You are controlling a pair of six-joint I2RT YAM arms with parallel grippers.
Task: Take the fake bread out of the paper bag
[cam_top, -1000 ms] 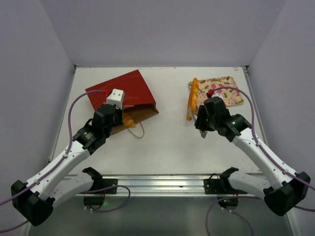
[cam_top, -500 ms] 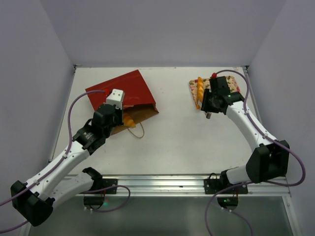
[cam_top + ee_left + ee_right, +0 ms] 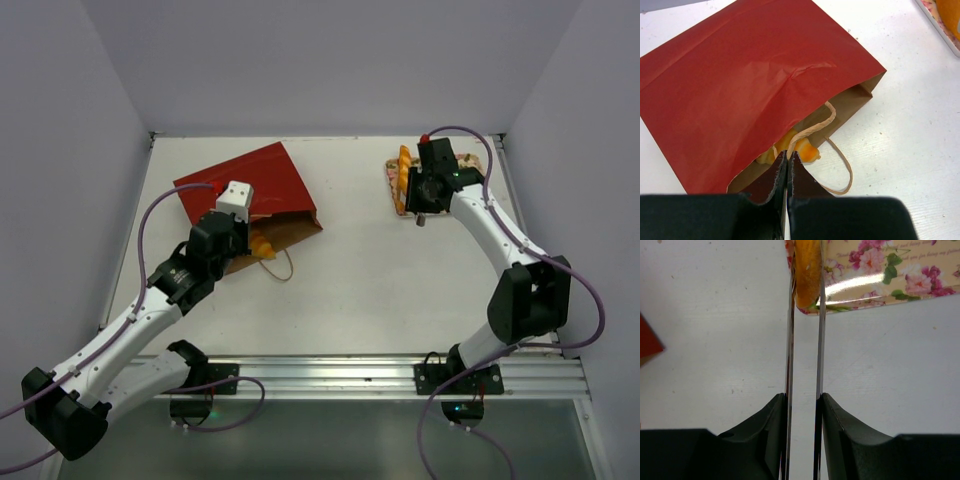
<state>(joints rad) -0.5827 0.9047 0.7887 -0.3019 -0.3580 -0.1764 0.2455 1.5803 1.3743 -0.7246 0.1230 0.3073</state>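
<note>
At the far right of the tabletop (image 3: 360, 270), the right pincer (image 3: 806, 262) grips a long orange bread (image 3: 807, 282) between its thin blades, right over the near left corner of the flowered tray (image 3: 875, 270). That piece is out of the bag. More orange bread (image 3: 800, 147) shows just inside the mouth of the paper bag (image 3: 740, 85), which lies flat on the left side.

The left pincer (image 3: 788, 162) is pressed together at the bag's mouth, apparently on the thin tan handle (image 3: 812, 130) where it meets the lip.

The nearest risk is at the tray. The loaf sits so close to the corner that, if let go there, one end may overhang the rim and it could tip or roll onto the tabletop. Blades dragging as they part could also pull it off.

On the left the hold is slight — a paper loop can slip or tear. Then the mouth would sag shut over the bread inside, or the whole bag would slide when something reaches in.
</note>
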